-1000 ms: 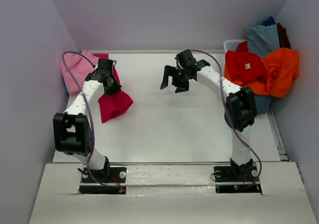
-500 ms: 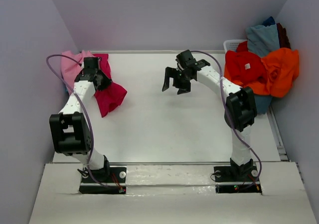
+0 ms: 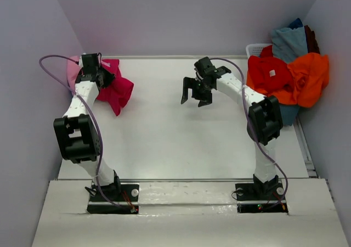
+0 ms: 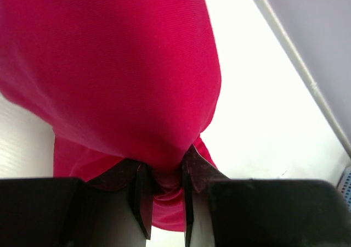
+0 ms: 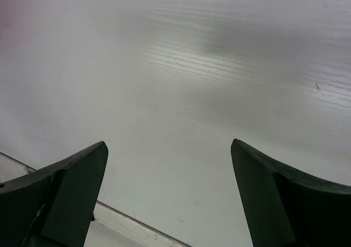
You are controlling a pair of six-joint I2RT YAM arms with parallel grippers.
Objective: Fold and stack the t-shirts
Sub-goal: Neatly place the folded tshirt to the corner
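My left gripper (image 4: pixel 162 174) pinching crimson tee (image 3: pixel 118 89), swinging it far-left onto pink tee (image 3: pixel 72 74): stacking; right gripper (image 5: pixel 167 162) gaping wide, empty.

My claws are black, both the left claw (image 4: pixel 163 195) and the right claw (image 5: pixel 170 175). The crimson-magenta t-shirt (image 4: pixel 109 66) is plain, as are the light pink t-shirt (image 3: pixel 73 74), red t-shirt (image 3: pixel 269 74), orange t-shirt (image 3: pixel 310 77) and grey-blue t-shirt (image 3: pixel 289 43). The table (image 5: pixel 181 82) is white. My left arm (image 3: pixel 83 105) is white with black joints, its cable (image 3: pixel 52 59) purple.
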